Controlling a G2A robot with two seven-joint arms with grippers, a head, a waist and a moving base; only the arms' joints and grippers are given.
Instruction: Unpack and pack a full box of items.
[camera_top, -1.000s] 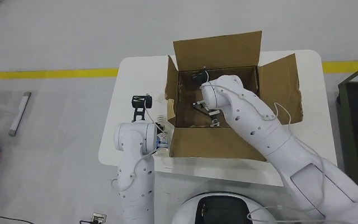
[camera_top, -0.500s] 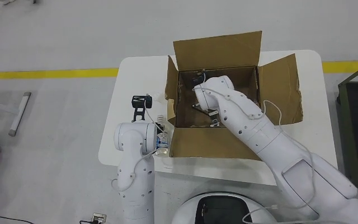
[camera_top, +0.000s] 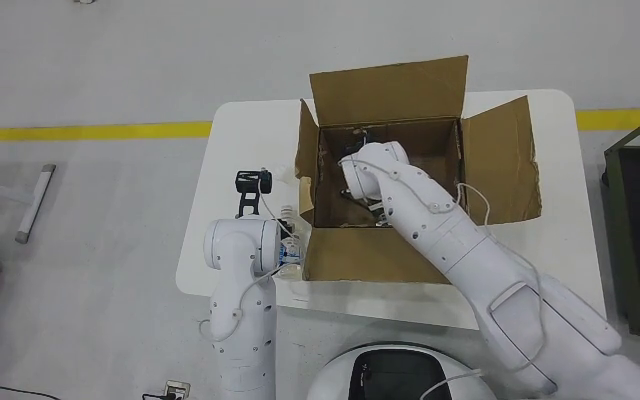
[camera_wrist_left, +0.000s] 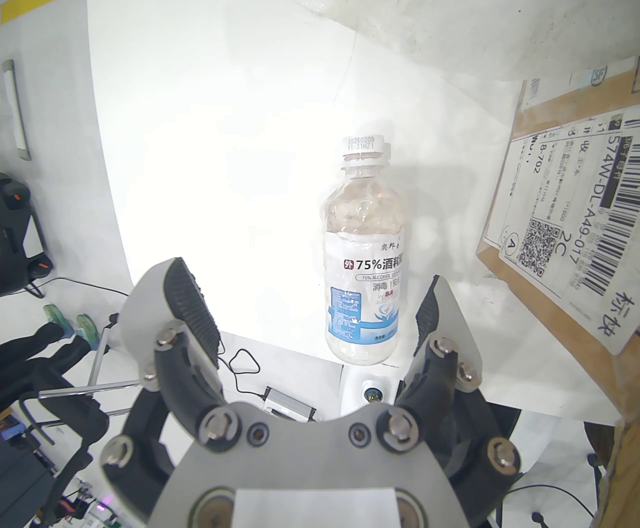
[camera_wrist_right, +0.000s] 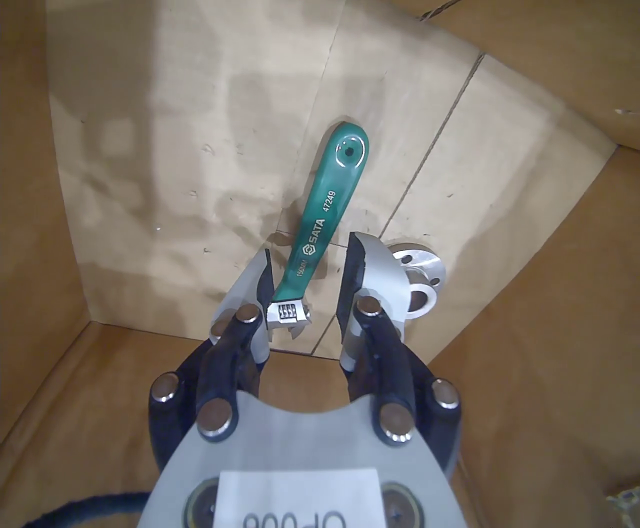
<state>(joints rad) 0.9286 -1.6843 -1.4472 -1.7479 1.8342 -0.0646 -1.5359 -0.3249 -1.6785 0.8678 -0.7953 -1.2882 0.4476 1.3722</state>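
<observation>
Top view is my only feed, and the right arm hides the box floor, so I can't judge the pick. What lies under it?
Observer: A green-handled wrench lies flat on the floor of the box, right under the right jaws.
Operator: Are they shut on it?
Observer: No. The right jaws stand open, one on each side of the handle, near the wrench's metal head.
Operator: Anything else down there that could get in the way?
Observer: A round metal flange lies on the floor beside the wrench, just beyond one of the jaws and partly hidden by it.
</observation>
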